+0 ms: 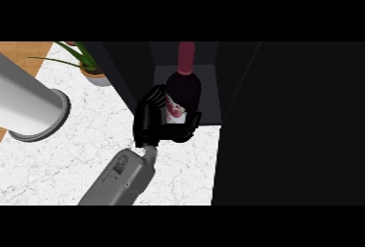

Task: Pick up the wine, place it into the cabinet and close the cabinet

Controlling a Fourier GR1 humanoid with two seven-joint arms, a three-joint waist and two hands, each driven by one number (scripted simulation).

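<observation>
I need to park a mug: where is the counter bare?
Bare marble counter lies below the grey cylinder, left of the forearm, and between that cylinder and the dark cabinet, below the potted plant. Crowded: the cabinet's opening, where the left hand holds the wine bottle.

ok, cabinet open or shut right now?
Open. The cabinet interior shows, and the wine bottle, held by the left hand, sits in its opening.

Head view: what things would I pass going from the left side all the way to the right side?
Grey cylinder → potted plant → wine bottle, with the robot's hand curled round it → black cabinet panel.
</observation>
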